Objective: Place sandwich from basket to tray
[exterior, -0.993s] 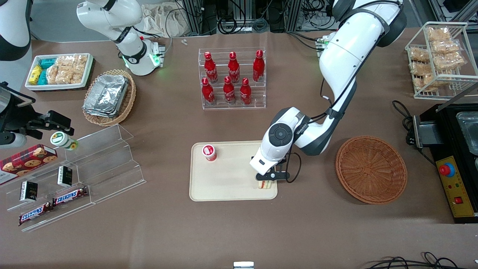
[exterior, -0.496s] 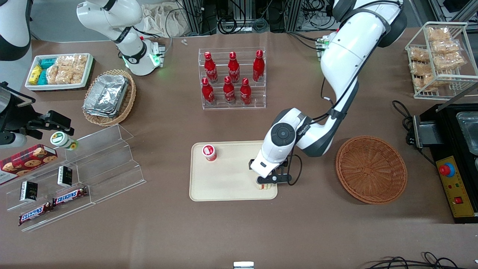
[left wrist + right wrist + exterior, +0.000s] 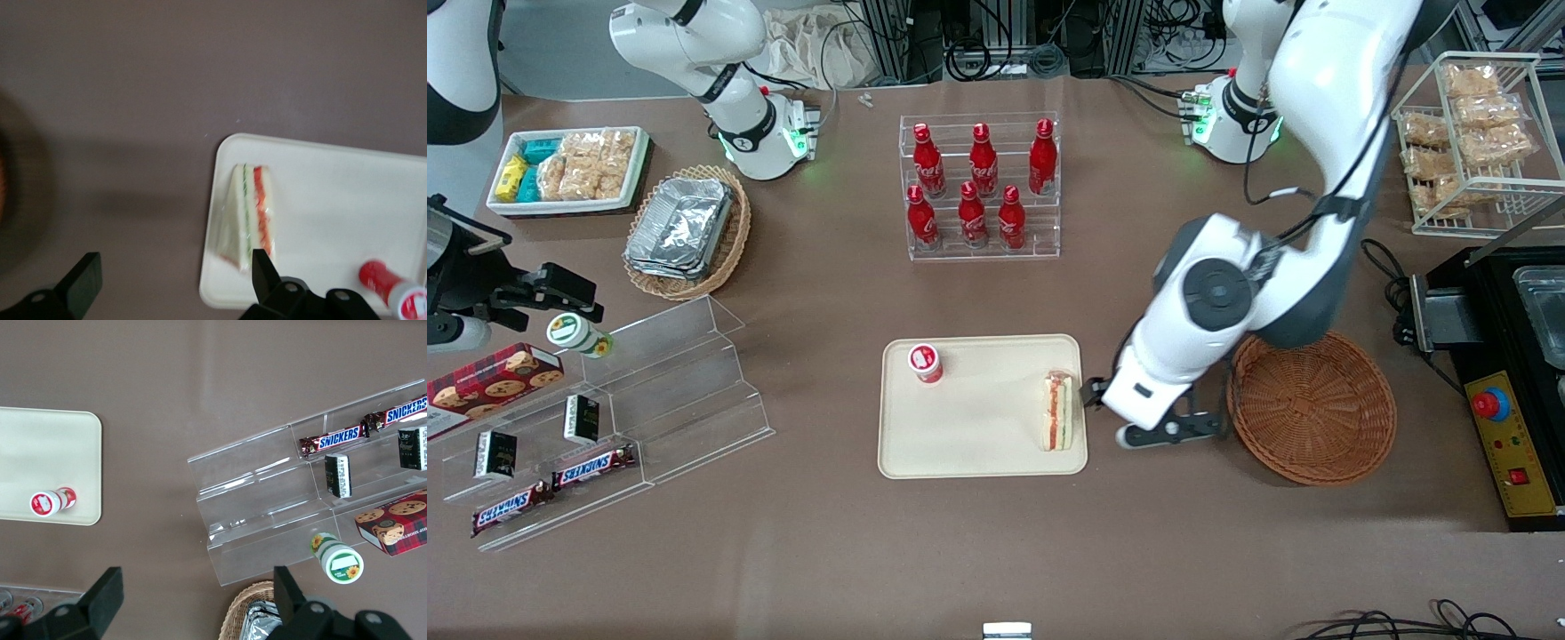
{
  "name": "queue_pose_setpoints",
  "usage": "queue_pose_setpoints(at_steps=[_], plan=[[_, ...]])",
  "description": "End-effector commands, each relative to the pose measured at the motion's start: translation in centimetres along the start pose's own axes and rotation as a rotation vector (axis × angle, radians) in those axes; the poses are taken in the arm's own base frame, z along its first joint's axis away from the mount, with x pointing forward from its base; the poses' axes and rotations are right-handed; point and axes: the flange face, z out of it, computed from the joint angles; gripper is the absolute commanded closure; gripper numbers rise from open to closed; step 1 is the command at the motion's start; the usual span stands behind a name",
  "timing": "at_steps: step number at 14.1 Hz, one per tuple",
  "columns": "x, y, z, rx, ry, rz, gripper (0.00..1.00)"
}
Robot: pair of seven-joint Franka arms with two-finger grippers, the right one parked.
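Note:
The sandwich (image 3: 1058, 411), a white wedge with red and green layers, lies on the cream tray (image 3: 978, 440) near the tray's edge that faces the basket. It also shows in the left wrist view (image 3: 248, 217) on the tray (image 3: 333, 193). My left gripper (image 3: 1138, 425) hangs open and empty above the bare table between the tray and the basket, apart from the sandwich; in the wrist view it (image 3: 172, 280) is spread wide. The reddish-brown wicker basket (image 3: 1312, 404) holds nothing.
A small red-and-white bottle (image 3: 926, 363) stands on the tray. An acrylic rack of red cola bottles (image 3: 983, 187) is farther from the camera. A tan basket of foil trays (image 3: 685, 231) and clear stepped shelves (image 3: 649, 400) lie toward the parked arm's end. A black appliance (image 3: 1512, 356) sits beside the basket.
The gripper has let go of the sandwich, risen and swung off the tray toward the basket. The sandwich now lies uncovered on the tray.

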Motion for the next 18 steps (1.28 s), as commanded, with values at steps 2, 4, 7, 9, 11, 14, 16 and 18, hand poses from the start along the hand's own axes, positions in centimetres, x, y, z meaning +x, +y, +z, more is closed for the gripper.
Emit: queue_pose_setpoints(at_steps=[2,4,7,9,11,14,16,18], plan=[[0.9,-6.7,-6.4,-0.009,-0.048,0.001,0.0],[1.9,-10.6,-9.0,-0.003,-0.041,-0.027,0.0],[1.5,-16.1,-12.5,-0.02,-0.116,0.064,0.0],[0.6,-19.1,-15.0,-0.001,-0.15,0.095,0.0],[0.2,-22.6,-17.8,0.006,-0.133,0.063,0.0],[-2.5,-23.6,-20.9,0.034,-0.126,0.046,0.0],[-3.8,-25.3,-22.4,0.045,-0.108,0.019,0.0],[-5.2,-25.3,-23.3,0.053,-0.105,0.047,0.0]])
